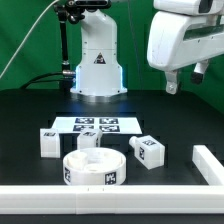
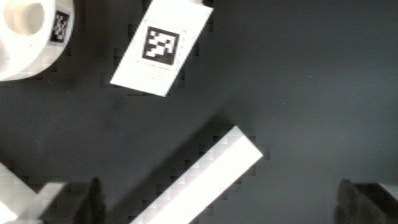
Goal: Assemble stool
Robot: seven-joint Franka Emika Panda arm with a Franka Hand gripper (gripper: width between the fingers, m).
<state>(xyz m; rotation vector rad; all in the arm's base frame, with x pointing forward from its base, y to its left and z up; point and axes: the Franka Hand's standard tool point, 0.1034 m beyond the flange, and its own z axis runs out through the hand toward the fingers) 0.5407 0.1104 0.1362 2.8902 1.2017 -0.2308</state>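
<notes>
The round white ring-like seat [image 1: 95,168] lies on the black table near the front, a tag on its side. Three short white legs lie around it: one toward the exterior view's left [image 1: 48,142], one just behind the seat [image 1: 88,141], one toward the right [image 1: 148,150]. My gripper [image 1: 186,78] hangs high above the table at the exterior view's right, open and empty. In the wrist view the gripper [image 2: 214,205] is wide open, with its fingers [image 2: 63,200] at the frame's edge. Far below it are part of the seat [image 2: 27,40] and a tagged leg [image 2: 164,50].
The marker board [image 1: 95,126] lies flat behind the parts, in front of the robot base [image 1: 97,65]. A long white bar [image 1: 100,197] runs along the table's front, and another stretch [image 1: 208,160] stands at the exterior view's right, seen under the gripper [image 2: 214,170].
</notes>
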